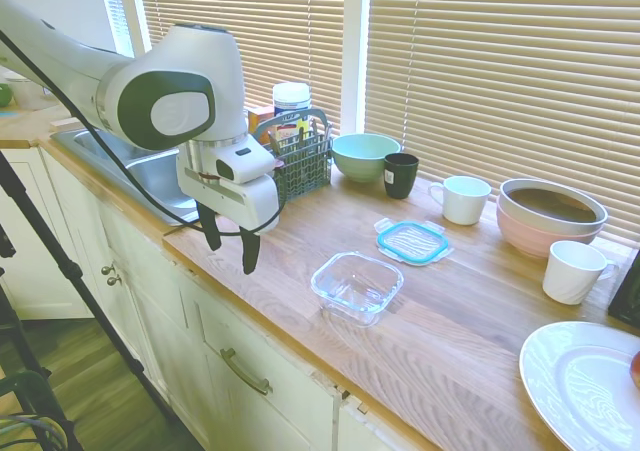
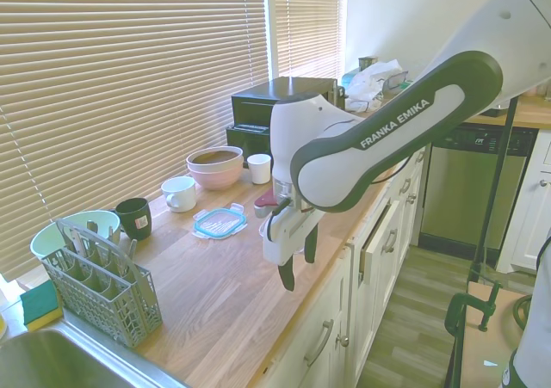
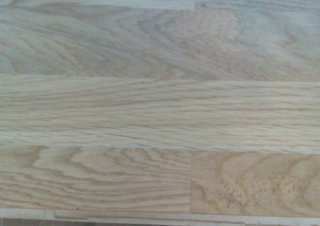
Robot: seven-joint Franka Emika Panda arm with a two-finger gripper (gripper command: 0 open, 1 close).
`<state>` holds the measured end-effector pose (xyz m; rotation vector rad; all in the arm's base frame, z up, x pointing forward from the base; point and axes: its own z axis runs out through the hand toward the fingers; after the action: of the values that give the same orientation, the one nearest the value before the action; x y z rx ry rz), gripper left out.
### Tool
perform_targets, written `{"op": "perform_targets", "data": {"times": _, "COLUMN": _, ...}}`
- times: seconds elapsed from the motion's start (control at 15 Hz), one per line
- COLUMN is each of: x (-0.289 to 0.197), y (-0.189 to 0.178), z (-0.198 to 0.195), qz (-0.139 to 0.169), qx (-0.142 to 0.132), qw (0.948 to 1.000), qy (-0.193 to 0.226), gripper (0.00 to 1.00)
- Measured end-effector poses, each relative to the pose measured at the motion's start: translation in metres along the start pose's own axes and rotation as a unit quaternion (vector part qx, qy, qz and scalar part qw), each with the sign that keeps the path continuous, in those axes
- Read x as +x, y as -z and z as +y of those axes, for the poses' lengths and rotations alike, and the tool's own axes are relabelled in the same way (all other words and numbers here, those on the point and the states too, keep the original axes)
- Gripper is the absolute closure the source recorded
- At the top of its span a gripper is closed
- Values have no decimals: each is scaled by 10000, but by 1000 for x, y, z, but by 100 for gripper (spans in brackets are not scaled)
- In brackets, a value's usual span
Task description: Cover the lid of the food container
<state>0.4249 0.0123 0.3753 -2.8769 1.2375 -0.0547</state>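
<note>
The food container [image 1: 357,285], a small clear rounded-square tub, stands uncovered near the counter's front edge. Its lid [image 1: 412,241], clear with a light blue rim, lies flat on the wood just behind it, toward the window. In the second exterior view the lid [image 2: 219,222] shows too, while the arm hides the container. My gripper [image 1: 231,246] hangs open and empty above the counter edge, well to the sink side of the container, its dark fingers pointing down. The gripper [image 2: 298,263] holds nothing. The wrist view shows only bare wood.
Behind the lid stand a mint-green bowl [image 1: 364,155], a black cup [image 1: 400,174] and a white mug [image 1: 463,199]. A pink bowl [image 1: 552,216], another mug [image 1: 573,271] and a white plate [image 1: 585,381] sit further right. A cutlery basket [image 1: 300,161] and sink [image 1: 150,176] lie behind the gripper.
</note>
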Motion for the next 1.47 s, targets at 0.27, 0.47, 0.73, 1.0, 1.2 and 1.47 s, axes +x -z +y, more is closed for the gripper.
{"op": "perform_targets", "data": {"times": 0.27, "x": 1, "y": 4, "z": 1, "qz": 39, "qx": 36, "qw": 10000, "qy": -14, "gripper": 0}}
{"op": "perform_targets", "data": {"times": 0.47, "x": 14, "y": 19, "z": 13, "qz": 146, "qx": 158, "qw": 9997, "qy": -78, "gripper": 0}}
{"op": "perform_targets", "data": {"times": 0.73, "x": 54, "y": 57, "z": 41, "qz": 347, "qx": 468, "qw": 9979, "qy": -280, "gripper": 0}}
{"op": "perform_targets", "data": {"times": 1.0, "x": 101, "y": 91, "z": 80, "qz": 363, "qx": 742, "qw": 9963, "qy": -236, "gripper": 0}}
{"op": "perform_targets", "data": {"times": 1.2, "x": 139, "y": 113, "z": 102, "qz": 429, "qx": 1096, "qw": 9930, "qy": -123, "gripper": 0}}
{"op": "perform_targets", "data": {"times": 1.47, "x": 190, "y": 110, "z": 93, "qz": 256, "qx": 1198, "qw": 9924, "qy": -136, "gripper": 0}}
